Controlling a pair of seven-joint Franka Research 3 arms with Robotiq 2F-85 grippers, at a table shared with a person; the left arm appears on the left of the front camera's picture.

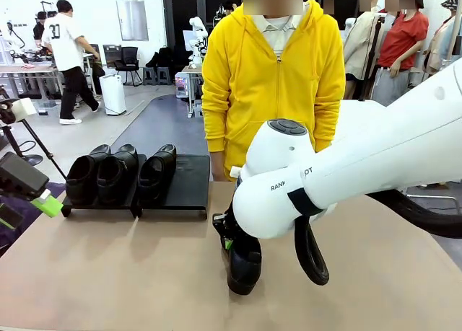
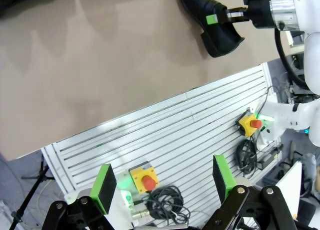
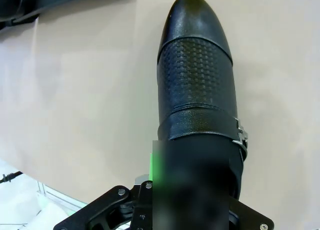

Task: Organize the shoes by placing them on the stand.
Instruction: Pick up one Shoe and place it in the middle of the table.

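Over on the far left of the table (image 1: 108, 273), the stand (image 1: 189, 179) has three black shoes (image 1: 119, 174) parked on it: two side by side on the left panel and one on the left half of the right panel. So the right half of that right panel is bare, one slot's worth of room. All three have their heels facing the robot's side, toes at the back edge.

Shoe number four (image 1: 244, 267) is down near the middle of the table, well apart from the stand, in front of the person in the yellow hoodie (image 1: 273, 78). The right gripper (image 2: 224, 18) is clamped on its heel end, green pad (image 2: 212, 19) pressed against the leather at the collar. In the right wrist view the shoe's long axis runs straight away from the gripper, toe out, with a textured band across the vamp and a small metal buckle (image 3: 242, 138) on one side. Can't really tell if the sole is touching the tabletop or just off it.

Left gripper (image 2: 165, 183) is spread wide, holding nothing, off past the near-left edge of the table over a slatted metal deck with a yellow box with a red button (image 2: 144, 177) and coiled cable (image 2: 165, 199).

Plenty of bare tabletop between the fourth shoe and the stand's front edge.
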